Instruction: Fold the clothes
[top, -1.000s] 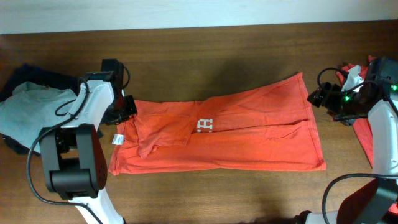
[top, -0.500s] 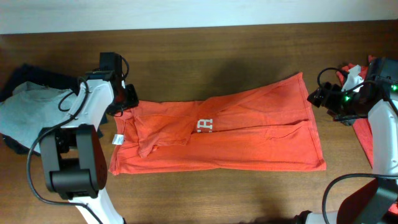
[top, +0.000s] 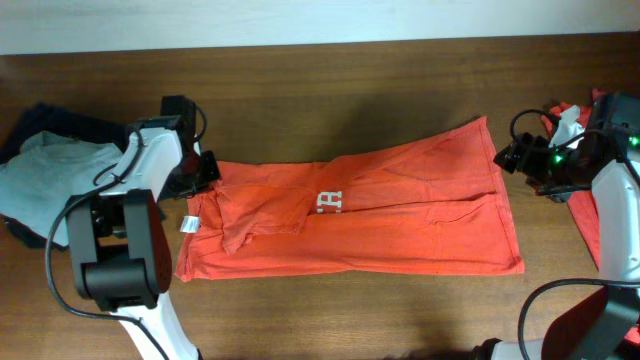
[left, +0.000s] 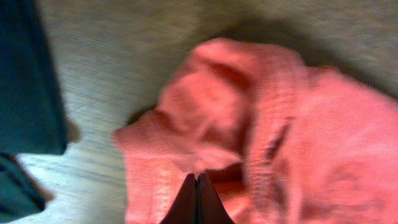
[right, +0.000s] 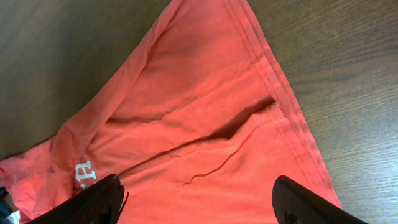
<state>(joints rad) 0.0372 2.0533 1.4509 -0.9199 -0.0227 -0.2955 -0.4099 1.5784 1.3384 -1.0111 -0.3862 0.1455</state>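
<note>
The left fingers (left: 196, 200) are pressed shut, tips on a bunched edge of the orange-red short-sleeved cotton T-shirt (top: 400, 215); whether they pinch cloth cannot be told. The right fingers (right: 305, 202) stand wide apart above its opposite end. The shirt lies spread lengthwise on the brown wooden counter (top: 330, 100).

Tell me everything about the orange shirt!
The orange-red T-shirt looks like soft cotton. It lies spread out, folded lengthwise and wrinkled, on the wooden table. White lettering shows mid-shirt, a small white tag at the collar end. The shut left gripper meets its bunched corner there; the open right gripper hovers by the hem.
</note>
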